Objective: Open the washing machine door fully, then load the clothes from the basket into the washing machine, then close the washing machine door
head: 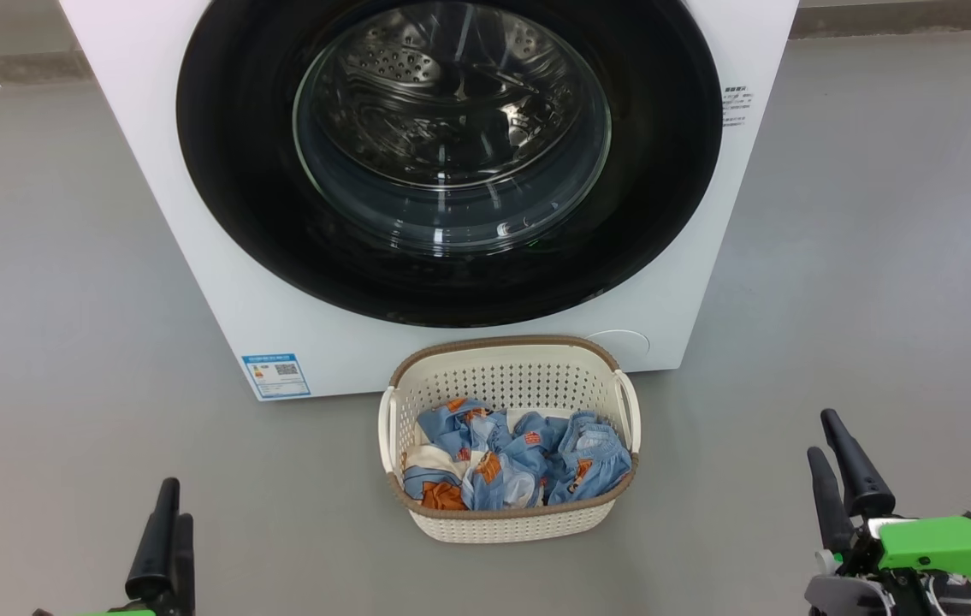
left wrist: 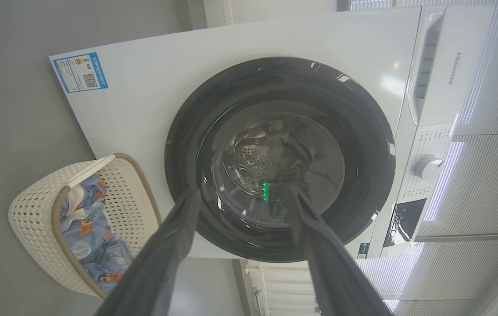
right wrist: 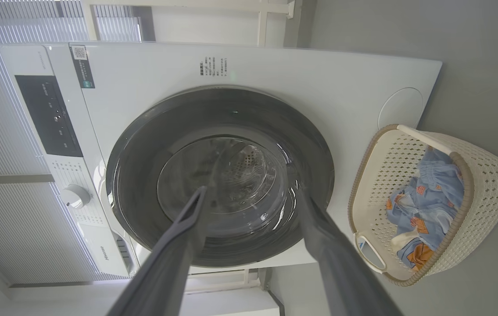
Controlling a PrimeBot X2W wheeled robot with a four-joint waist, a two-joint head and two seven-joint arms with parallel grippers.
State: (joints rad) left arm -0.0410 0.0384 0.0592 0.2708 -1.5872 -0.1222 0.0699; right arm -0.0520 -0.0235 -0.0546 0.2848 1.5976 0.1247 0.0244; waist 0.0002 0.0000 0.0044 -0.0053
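The washing machine [head: 194, 257] stands on the grey floor [head: 66, 342], its washing machine door [head: 237, 214] shut. The basket [head: 502, 522] sits on the floor just before it, holding the clothes [head: 519, 466]. The left gripper [head: 177, 500] and right gripper [head: 824, 434] have their fingers spread wide, released and empty.

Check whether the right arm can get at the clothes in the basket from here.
Probably yes. The basket is open-topped, the clothes lie uncovered, and only bare floor lies between it and the right arm, whose jaws are open.
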